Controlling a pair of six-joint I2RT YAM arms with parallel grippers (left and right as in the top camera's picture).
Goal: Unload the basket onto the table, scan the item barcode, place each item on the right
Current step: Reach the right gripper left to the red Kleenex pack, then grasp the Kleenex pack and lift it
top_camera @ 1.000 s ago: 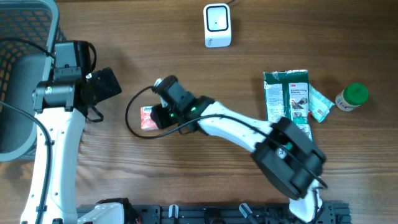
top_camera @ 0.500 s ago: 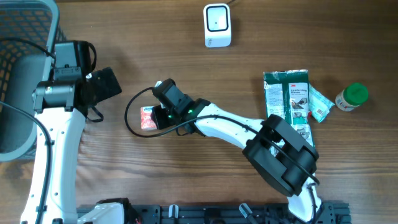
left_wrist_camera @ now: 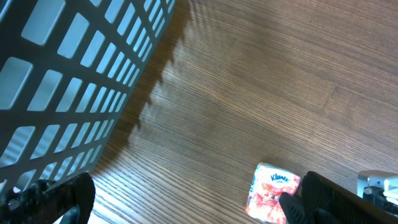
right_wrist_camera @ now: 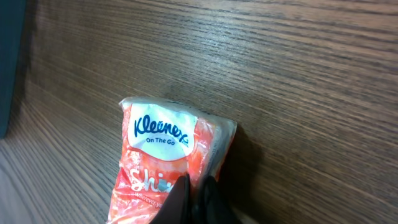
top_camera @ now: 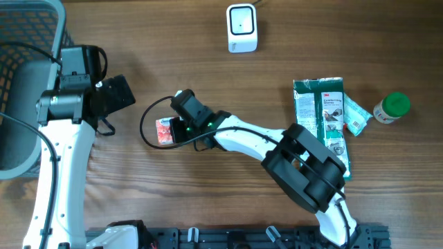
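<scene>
Overhead, the right claw is seen reached far across to the left-of-centre part of the worktop. The tissue pack lies flat there, well apart from the scanner, which stands at the middle of the far edge. Over the last second the claw has been drawn shut. In the right wrist view its fingers are now pressed together on a thin fold of wrapper at the end of the pack nearest the arm. The pack has hardly been shifted in that time and is judged to be resting on the wood, not yet lifted. The right arm's elbow has been swung a little leftward meanwhile.

The left claw has been left as it was, spread wide and empty, beside the basket at the left edge.

The grasp is judged to be made, so the lift and the carry toward the scanner are what remain. Only the branded face of the pack is turned up and no barcode can be made out, so a turn of the pack will probably be needed before the scanner's window. A slip may be risked, since so little of the soft wrapper is pinched. The green packet and the green-capped bottle near the right edge have not been touched.
</scene>
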